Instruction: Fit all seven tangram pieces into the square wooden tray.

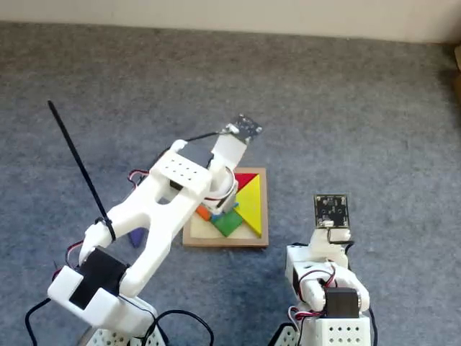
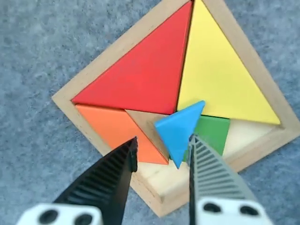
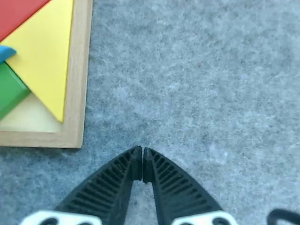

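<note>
The square wooden tray (image 2: 157, 194) holds a large red triangle (image 2: 140, 75), a large yellow triangle (image 2: 220, 79), an orange piece (image 2: 110, 124) and a green piece (image 2: 214, 133). A small blue triangle (image 2: 180, 131) lies skewed over the green piece and a bare gap. My left gripper (image 2: 161, 152) hangs open just above the tray, its grey finger (image 2: 206, 168) touching the blue triangle's edge. My right gripper (image 3: 142, 164) is shut over bare carpet, beside the tray's corner (image 3: 75, 93). A purple piece (image 1: 137, 236) lies on the carpet left of the tray (image 1: 225, 241).
Grey carpet covers the whole floor. The left arm (image 1: 173, 194) stretches over the tray's upper left part and hides it from above. The right arm (image 1: 328, 281) sits folded at the near right. A black cable (image 1: 75, 162) slants up at the left.
</note>
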Controlling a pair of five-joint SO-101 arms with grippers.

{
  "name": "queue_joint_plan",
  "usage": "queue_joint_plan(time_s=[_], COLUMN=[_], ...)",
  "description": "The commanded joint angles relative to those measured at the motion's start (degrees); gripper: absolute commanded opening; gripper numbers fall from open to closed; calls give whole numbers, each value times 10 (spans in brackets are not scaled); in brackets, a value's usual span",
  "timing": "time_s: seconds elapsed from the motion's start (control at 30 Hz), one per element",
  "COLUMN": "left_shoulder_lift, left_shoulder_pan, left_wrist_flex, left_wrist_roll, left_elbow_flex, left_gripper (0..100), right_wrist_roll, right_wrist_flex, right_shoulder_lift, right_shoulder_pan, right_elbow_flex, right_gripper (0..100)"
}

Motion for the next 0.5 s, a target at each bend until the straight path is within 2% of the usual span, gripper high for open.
queue_joint_plan(time_s=[0.0,0.2,0.47], left_shoulder_lift=[-5,-2,1], left_shoulder_pan=[-5,-14,-59], left_wrist_flex=[36,35,34], left_wrist_roll=[5,5,6], left_elbow_flex=[-49,-51,-51], left_gripper=[185,181,181], right_wrist_roll=[5,5,5], right_wrist_flex=[2,2,2], right_shoulder_lift=[-10,-10,-10], right_shoulder_pan=[8,8,8], right_elbow_flex=[67,67,67], right_gripper=[18,18,18])
